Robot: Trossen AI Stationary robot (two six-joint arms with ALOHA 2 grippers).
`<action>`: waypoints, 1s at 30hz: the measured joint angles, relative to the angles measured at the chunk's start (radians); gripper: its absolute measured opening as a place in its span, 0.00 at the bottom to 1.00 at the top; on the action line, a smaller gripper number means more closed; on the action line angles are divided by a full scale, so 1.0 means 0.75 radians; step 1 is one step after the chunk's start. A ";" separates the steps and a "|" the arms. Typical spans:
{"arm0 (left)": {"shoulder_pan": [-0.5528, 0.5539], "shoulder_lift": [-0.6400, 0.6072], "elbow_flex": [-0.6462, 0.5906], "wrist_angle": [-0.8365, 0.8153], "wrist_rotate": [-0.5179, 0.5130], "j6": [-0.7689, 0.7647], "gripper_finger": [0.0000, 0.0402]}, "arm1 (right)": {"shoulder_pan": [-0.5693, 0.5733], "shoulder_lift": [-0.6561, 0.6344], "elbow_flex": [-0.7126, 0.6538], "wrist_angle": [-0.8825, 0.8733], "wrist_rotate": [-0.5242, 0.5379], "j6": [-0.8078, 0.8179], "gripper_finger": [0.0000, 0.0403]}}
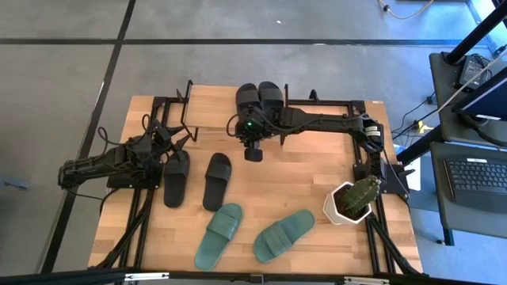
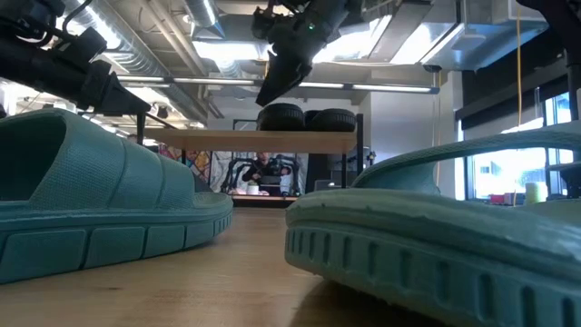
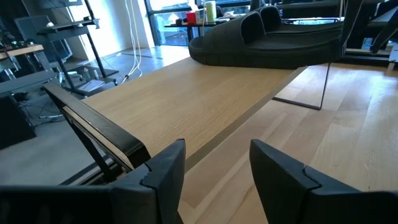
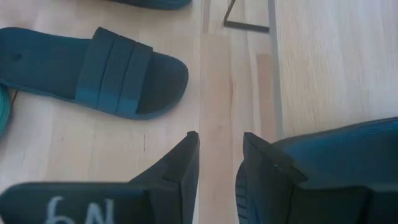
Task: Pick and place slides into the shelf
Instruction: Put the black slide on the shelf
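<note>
Leftmost, the left gripper (image 1: 176, 139) is held with fingers apart, empty, above a black slide (image 1: 176, 177). Two black slides (image 1: 259, 97) are seen on the shelf (image 1: 222, 119), beside which the right gripper (image 1: 253, 150) is held slightly parted, empty.

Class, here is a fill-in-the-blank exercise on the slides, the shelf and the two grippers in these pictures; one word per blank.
1. ____ black slides already sit on the shelf.
2. The two slides nearest the table's front edge are ____.
3. The right gripper hangs over the shelf, jaws open, holding ____.
4. The pot by the right arm's base holds a ____.

Missing words: two; teal; nothing; cactus
</note>
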 joint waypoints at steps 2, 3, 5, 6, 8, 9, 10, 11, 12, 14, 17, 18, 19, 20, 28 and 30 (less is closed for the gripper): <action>0.000 0.000 0.000 0.000 0.000 0.000 0.43 | 0.000 0.000 0.003 0.010 0.000 0.002 0.31; 0.000 0.000 0.000 0.000 0.000 0.000 0.43 | 0.000 0.000 0.011 0.003 0.000 0.009 0.31; 0.001 0.000 0.000 0.000 0.000 0.000 0.43 | 0.009 0.000 0.043 -0.023 0.001 0.033 0.31; 0.001 0.000 0.000 0.000 0.000 0.000 0.43 | 0.015 -0.005 0.061 -0.038 0.001 0.036 0.31; 0.000 0.000 0.000 0.000 0.000 0.000 0.43 | 0.035 -0.018 0.089 -0.073 0.006 0.042 0.31; 0.000 0.000 0.000 0.000 0.001 -0.001 0.43 | 0.048 -0.029 0.103 -0.090 0.005 0.060 0.31; 0.000 0.000 0.000 -0.001 0.000 -0.001 0.43 | 0.063 -0.038 0.115 -0.129 0.004 0.072 0.31; 0.001 0.000 0.000 0.000 0.000 -0.001 0.43 | 0.078 -0.049 0.125 -0.170 0.003 0.084 0.31; 0.001 0.000 0.000 0.000 0.001 -0.001 0.43 | 0.094 -0.064 0.128 -0.204 0.000 0.099 0.31; 0.001 0.000 0.000 0.000 0.000 -0.002 0.43 | 0.128 -0.085 0.129 -0.282 -0.008 0.104 0.31; 0.001 0.000 0.000 -0.001 0.003 -0.002 0.43 | 0.181 -0.101 0.129 -0.346 -0.014 0.104 0.31; 0.000 0.000 0.000 -0.001 0.003 -0.002 0.43 | 0.195 -0.109 0.129 -0.364 -0.015 0.102 0.31; 0.000 0.000 0.000 -0.001 0.004 -0.001 0.43 | 0.208 -0.113 0.129 -0.384 -0.017 0.100 0.31; 0.001 0.000 0.000 -0.001 0.004 -0.001 0.43 | 0.220 -0.120 0.119 -0.380 -0.026 0.100 0.31; 0.000 0.000 0.000 -0.001 0.002 -0.001 0.43 | 0.246 -0.343 -0.279 -0.175 -0.048 0.171 0.31; 0.000 0.000 0.000 -0.001 0.002 -0.001 0.43 | 0.246 -0.448 -0.441 -0.042 -0.048 0.176 0.31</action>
